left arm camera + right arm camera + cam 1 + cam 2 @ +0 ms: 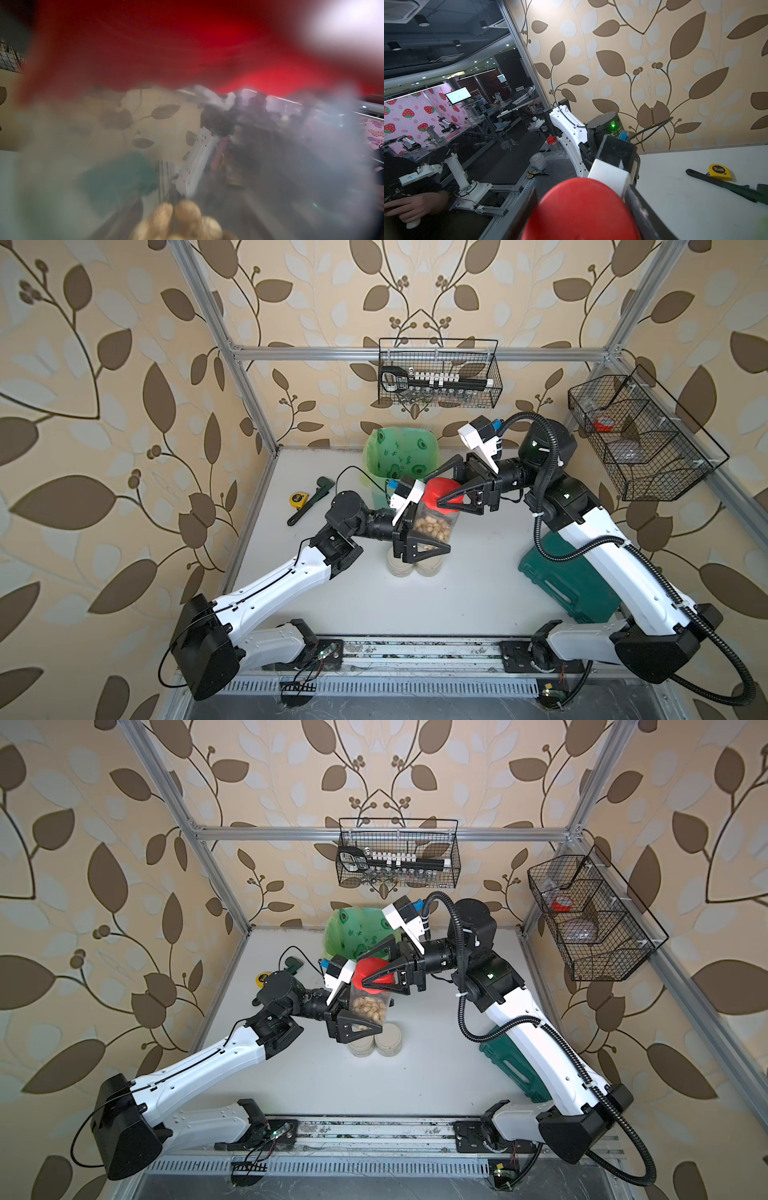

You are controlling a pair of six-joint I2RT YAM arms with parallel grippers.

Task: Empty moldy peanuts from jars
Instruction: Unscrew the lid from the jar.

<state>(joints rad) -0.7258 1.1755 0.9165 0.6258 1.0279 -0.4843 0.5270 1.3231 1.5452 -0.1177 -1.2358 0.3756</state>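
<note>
1. In both top views the left gripper point(430, 526) is clamping the tall jar point(436, 519), jaws wide, over the surface point(457, 593) near the bin point(399, 456). The right gripper point(434, 491) is pinching its red lid point(440, 488). Short jars point(430, 567) are hiding partly underneath.
2. Left wrist: glass is blurring everything; moldy peanuts point(182, 216) are getting cropped.
3. Right wrist: jaws are flanking the lid; jar hidden.

"3" on yellow tape measure point(720, 171)

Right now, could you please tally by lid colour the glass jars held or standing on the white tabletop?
red-lidded jar: 1
beige-lidded jars: 2
Total: 3
</note>
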